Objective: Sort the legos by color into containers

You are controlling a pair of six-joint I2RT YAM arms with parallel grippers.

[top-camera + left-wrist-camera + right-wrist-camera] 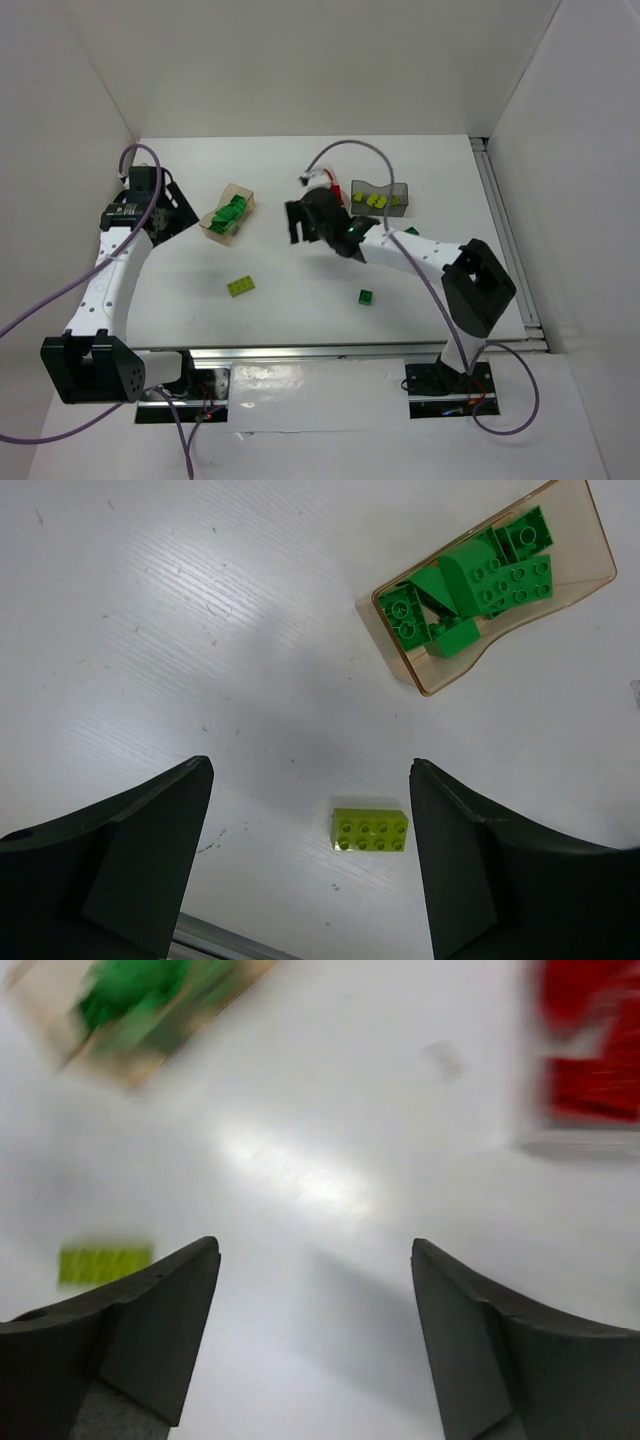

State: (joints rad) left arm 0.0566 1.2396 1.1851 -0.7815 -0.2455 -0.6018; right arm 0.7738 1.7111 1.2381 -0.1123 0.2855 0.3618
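Left gripper (310,770) and right gripper (312,1252) both gape wide, holding nothing. A lime brick (371,830) lies near the tan container (596,542) on its robot side, and a dark green brick (366,296) sits well off to its right. A jaw landing on the lime brick's edge could flick it away.

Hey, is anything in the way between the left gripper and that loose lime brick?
Nothing visible. The lime brick lies alone on bare table ahead of the open left gripper; the tan box of green bricks sits well aside.
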